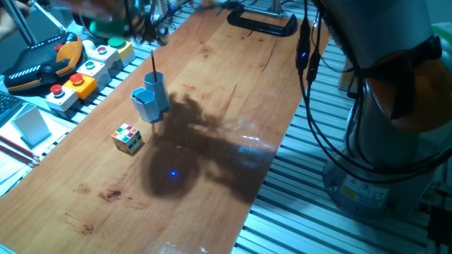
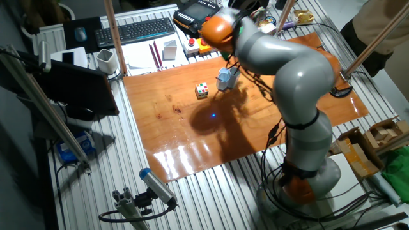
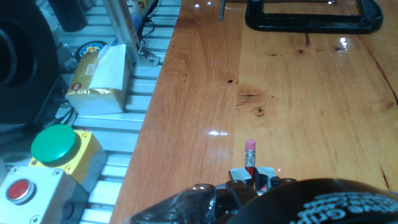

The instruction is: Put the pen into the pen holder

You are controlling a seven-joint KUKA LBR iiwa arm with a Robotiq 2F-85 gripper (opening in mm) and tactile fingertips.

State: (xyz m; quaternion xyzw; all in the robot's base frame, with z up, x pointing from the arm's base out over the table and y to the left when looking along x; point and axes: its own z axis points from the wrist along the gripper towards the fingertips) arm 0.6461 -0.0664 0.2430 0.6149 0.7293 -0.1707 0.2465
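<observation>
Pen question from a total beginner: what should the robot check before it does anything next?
1. The pen sits below the fingers of the gripper: ok.
2. Fingers actually clamping it: no.
3. Pen upright: ok, it stands straight in one fixed view.
4. Lower end goes into the pen holder, not the shorter cup touching it in front: looks ok; depth cannot tell.
5. The coloured cube is apart from both cups: ok.
</observation>
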